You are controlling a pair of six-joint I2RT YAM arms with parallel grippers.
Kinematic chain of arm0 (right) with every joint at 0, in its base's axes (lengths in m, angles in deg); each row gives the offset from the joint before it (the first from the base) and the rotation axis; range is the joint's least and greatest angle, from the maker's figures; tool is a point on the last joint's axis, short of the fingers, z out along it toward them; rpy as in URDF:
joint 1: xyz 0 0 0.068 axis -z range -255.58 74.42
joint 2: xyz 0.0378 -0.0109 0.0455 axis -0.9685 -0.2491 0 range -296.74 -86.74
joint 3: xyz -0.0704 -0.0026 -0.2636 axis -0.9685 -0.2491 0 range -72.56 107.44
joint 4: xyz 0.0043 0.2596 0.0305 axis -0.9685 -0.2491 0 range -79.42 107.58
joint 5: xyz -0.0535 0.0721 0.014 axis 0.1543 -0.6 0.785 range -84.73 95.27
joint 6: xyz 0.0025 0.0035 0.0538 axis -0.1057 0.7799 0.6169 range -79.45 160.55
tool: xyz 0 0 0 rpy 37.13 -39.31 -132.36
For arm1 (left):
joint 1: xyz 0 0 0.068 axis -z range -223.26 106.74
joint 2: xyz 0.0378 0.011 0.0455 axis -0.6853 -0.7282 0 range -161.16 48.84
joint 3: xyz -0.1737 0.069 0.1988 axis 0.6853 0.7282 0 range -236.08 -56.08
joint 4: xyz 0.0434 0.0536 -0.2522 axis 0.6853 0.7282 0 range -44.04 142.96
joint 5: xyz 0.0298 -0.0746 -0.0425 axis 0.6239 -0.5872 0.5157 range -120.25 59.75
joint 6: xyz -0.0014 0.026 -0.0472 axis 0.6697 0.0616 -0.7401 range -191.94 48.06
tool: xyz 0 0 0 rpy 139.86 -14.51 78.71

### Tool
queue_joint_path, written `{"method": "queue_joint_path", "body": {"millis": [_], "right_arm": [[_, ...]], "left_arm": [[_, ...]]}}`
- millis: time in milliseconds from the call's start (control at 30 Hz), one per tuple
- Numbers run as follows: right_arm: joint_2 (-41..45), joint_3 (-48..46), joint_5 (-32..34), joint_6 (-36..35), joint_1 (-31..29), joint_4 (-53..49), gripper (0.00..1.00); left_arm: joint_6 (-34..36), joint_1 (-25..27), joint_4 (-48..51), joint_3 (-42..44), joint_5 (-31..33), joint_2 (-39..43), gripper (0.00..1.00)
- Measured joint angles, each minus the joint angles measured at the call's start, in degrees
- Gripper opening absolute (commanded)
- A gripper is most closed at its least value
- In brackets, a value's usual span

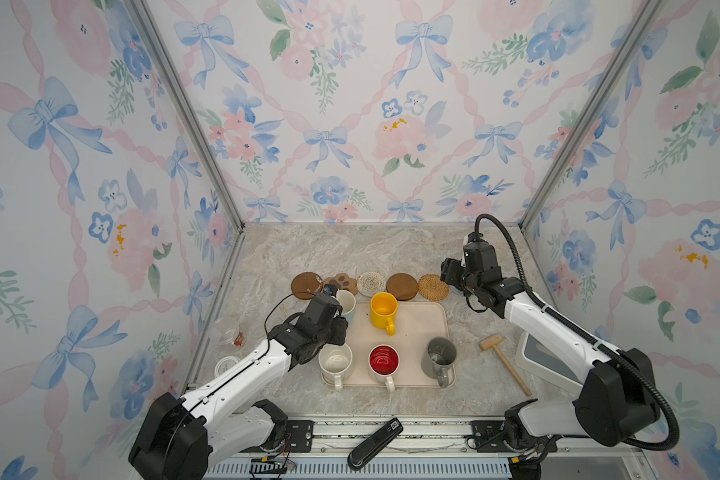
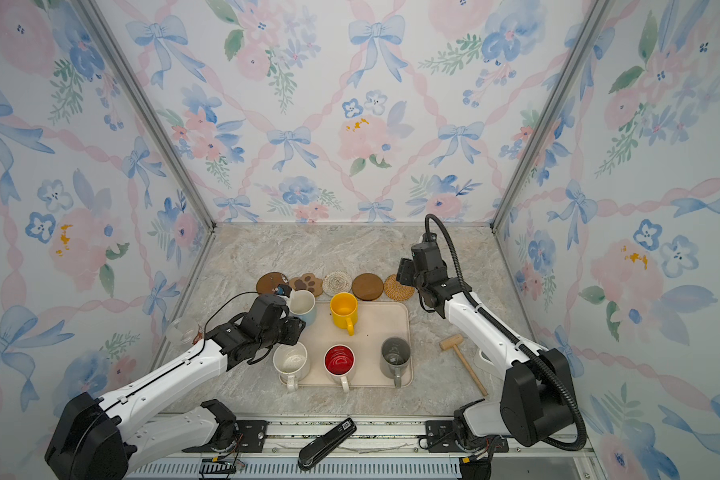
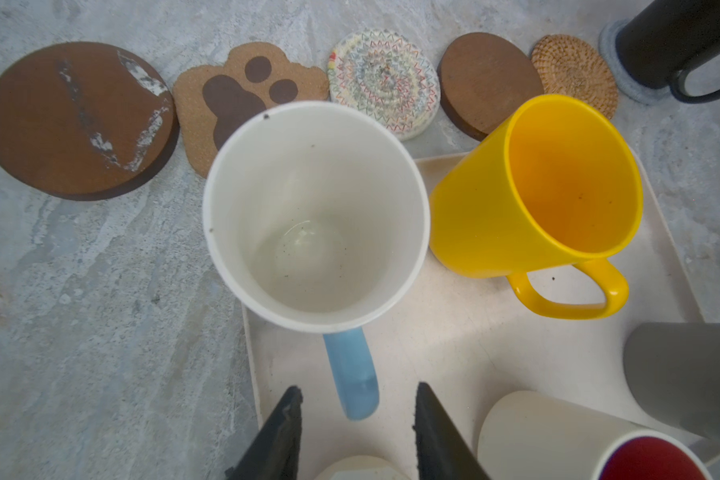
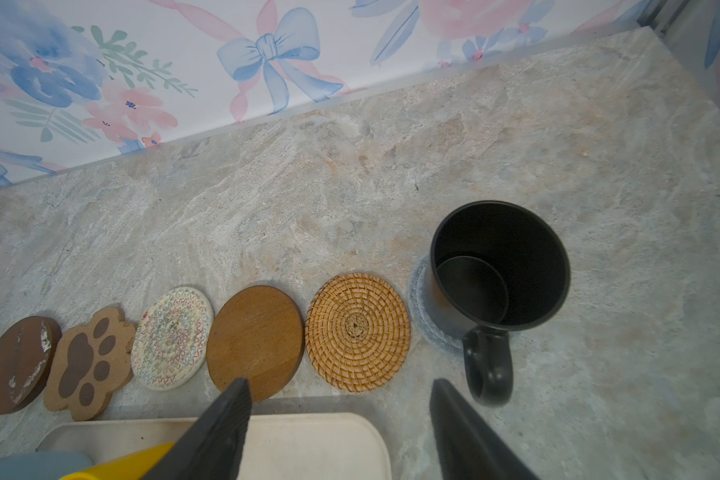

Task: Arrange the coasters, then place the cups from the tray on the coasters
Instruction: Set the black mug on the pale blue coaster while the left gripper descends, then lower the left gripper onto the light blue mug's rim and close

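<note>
In the left wrist view, nearest, my left jaws stand half-open astride the handle point(image 3: 352, 374) of the light blue mug point(image 3: 314, 216) on the tray point(image 3: 454, 340), so I judge closing and lifting comes next; in the right wrist view my right jaws gape empty near the black mug point(image 4: 499, 266), already on its grey-blue crocheted coaster point(image 4: 420, 291).

Marble tabletop point(image 1: 308, 253) carries a row of coasters point(image 1: 402, 286), the tray point(image 1: 416, 332), a wooden mallet point(image 1: 506, 365)

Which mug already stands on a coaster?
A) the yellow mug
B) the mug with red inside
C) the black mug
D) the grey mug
C: in the right wrist view the black mug stands on the grey-blue crocheted coaster, off the tray and next to the bare tan rattan coaster.
</note>
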Motion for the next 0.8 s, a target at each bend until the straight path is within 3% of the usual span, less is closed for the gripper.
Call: {"method": "queue_joint_path", "body": {"millis": [600,800], "right_arm": [[-0.87,0.0,-0.2,0.04,0.37,0.2,0.72],[-1.07,0.0,-0.39,0.44,0.5,0.17,0.72]], "left_arm": [[-3.15,0.74,0.0,-2.08,4.26,-6.67,0.4],[-4.2,0.94,0.0,-2.14,6.14,-7.69,0.34]]}}
